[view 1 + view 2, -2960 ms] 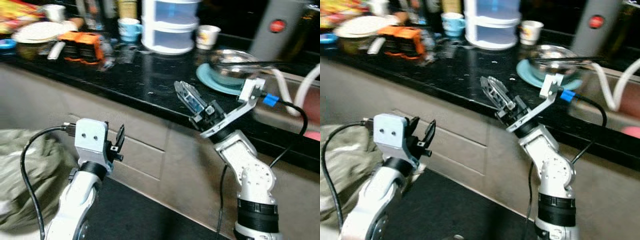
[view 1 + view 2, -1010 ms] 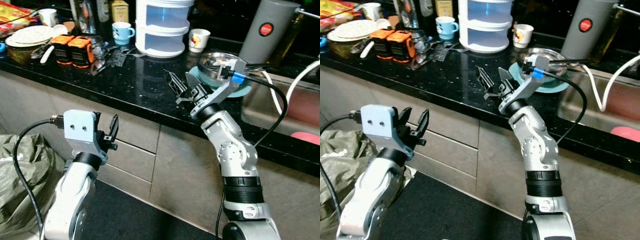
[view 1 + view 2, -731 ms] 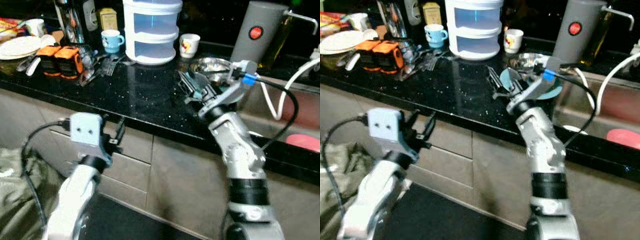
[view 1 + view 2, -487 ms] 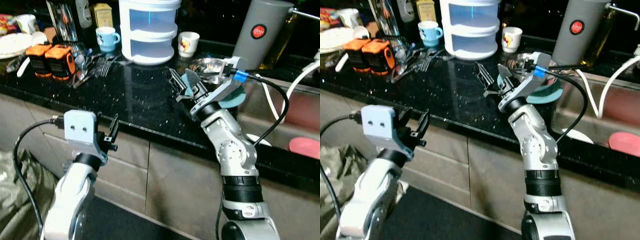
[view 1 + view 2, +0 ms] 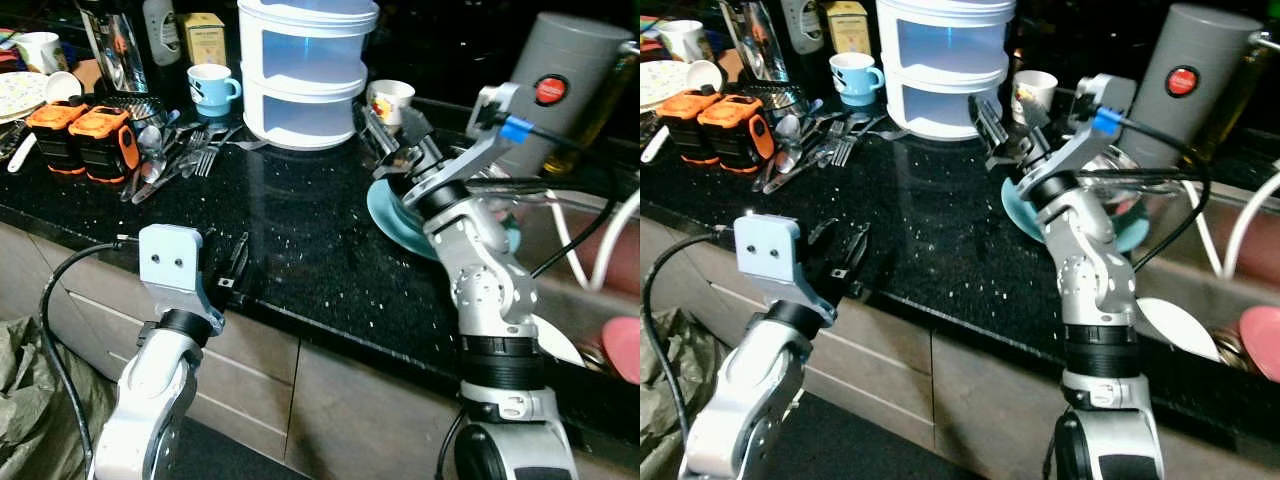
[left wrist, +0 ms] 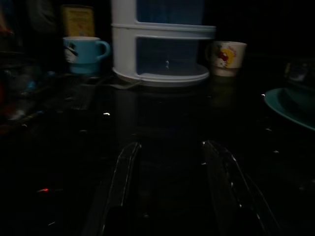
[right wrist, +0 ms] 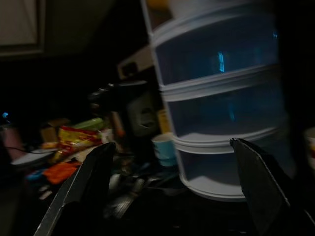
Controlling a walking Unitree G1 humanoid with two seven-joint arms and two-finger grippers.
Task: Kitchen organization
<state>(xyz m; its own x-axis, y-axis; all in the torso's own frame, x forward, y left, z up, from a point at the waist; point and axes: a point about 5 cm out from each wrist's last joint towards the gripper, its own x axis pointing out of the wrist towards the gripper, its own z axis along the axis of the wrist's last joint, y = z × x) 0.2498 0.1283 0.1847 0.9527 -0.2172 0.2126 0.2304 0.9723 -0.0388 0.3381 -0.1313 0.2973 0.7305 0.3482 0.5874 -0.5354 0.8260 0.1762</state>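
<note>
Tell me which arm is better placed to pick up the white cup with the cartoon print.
Right. The right end effector is open, raised over the counter beside the white cup. The left end effector is low at the counter's front edge, far from it.

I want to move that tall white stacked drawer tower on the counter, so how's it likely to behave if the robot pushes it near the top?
The white drawer tower stands tall on a fairly narrow base, so a high push would probably tip it rather than slide it. Its translucent plastic suggests it is light. The polished black counter looks slick, so a low push should slide it.
</note>
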